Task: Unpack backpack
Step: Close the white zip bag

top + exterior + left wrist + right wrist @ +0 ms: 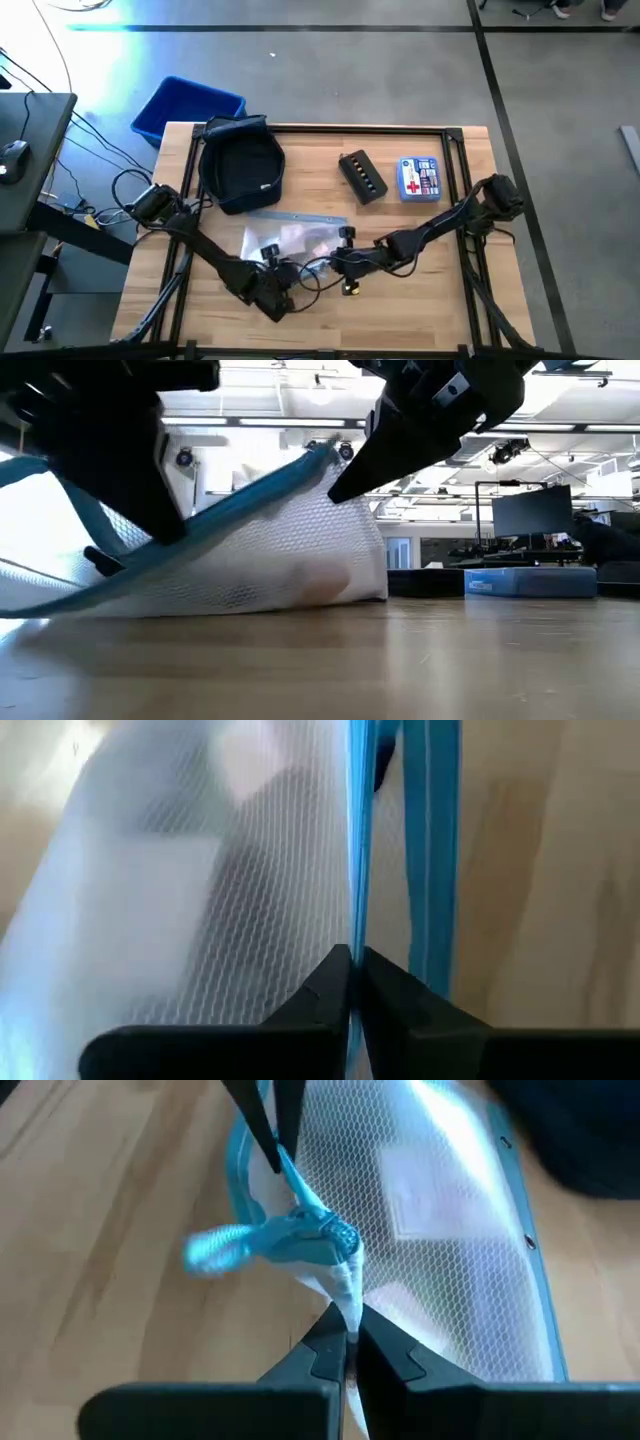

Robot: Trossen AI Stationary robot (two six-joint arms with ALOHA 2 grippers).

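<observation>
The backpack (240,160) lies open near the counter's (440,300) far left corner, and three things appear already out of it: one black case (362,176), one first-aid kit (419,179) and one clear mesh pouch (292,238) with blue edging. The left claw (352,982) is pressed together on the pouch's blue edge and the right claw (347,1338) pinches its end away from the zipper pull. Unpacking looks well advanced, though whether the backpack holds more cannot be told

Pale wooden table (440,300), soft dark cloth backpack (240,165), clear mesh-textured plastic pouch (295,238).
</observation>
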